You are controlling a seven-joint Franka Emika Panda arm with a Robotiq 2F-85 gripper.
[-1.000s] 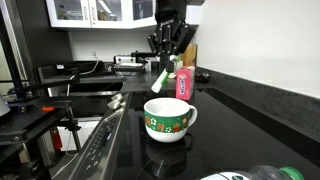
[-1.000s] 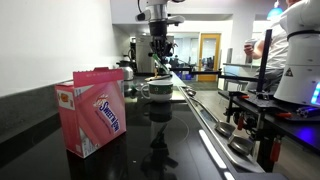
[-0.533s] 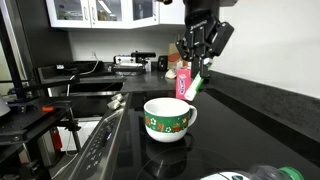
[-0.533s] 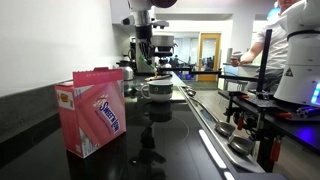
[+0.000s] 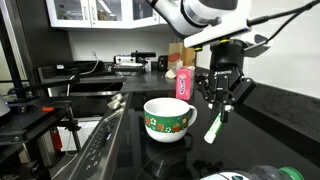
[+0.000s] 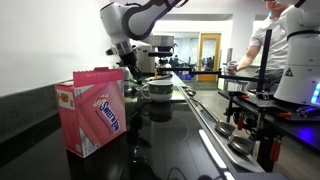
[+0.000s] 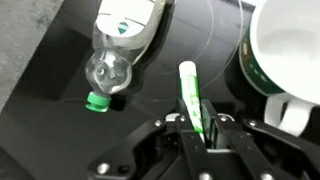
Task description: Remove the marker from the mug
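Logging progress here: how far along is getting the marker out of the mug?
Done: the marker is out, hanging beside the mug in an exterior view. In hand: the gripper is shut on its upper end, above the counter. Left: set it down and let go.

Pink box [image 6: 97, 110], front face: "Sweet'N Low" brand logo, slanted lettering on a white patch. Smaller print on the same face: too small to read.

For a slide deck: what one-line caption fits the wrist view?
Claw holds the green marker outside the mug, beside a plastic bottle lying on the counter.
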